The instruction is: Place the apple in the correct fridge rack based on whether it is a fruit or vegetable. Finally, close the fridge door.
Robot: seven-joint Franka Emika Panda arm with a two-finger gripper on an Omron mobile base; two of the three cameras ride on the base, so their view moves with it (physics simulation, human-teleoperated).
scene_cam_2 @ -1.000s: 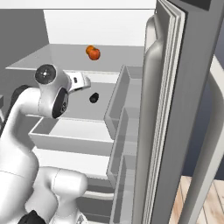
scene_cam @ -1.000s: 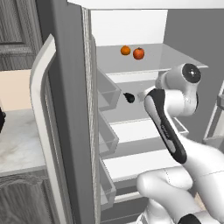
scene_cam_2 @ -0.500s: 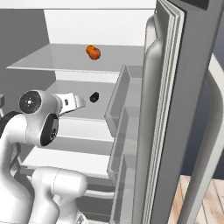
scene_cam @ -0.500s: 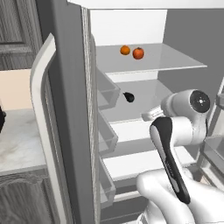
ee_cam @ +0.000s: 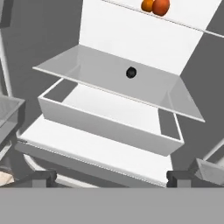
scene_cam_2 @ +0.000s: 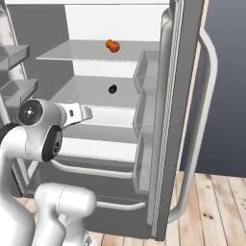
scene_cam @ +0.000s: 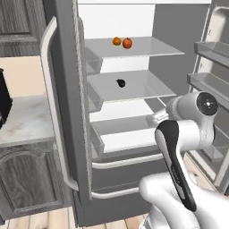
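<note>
- Left base view: apple [scene_cam: 127, 43] sits on the fridge rack [scene_cam: 152, 48], the top shelf, toward its back edge, just beside a paler orange fruit [scene_cam: 116, 41], close enough that they may be touching.
- Placement looks done; what's left is closing the fridge door [scene_cam: 62, 112], which stands wide open.
- Claw [ee_cam: 111, 177] is spread wide, nothing between the fingertips [ee_cam: 41, 177]. It's outside the fridge, low, facing the lower drawer [ee_cam: 109, 122].
- Small dark item [scene_cam: 120, 82] lies mid-shelf on the second shelf; not part of the job, leave it.
- Risk: arm swinging toward the door could clip the door bins [scene_cam_2: 144, 72] or shelf front edges, since the elbow is close to the opening.
- Risk: pushing the door near its hinge edge gives poor leverage, so it may stop ajar.
- Risk: a hard slam could roll the apple off toward the rack's front edge.
</note>
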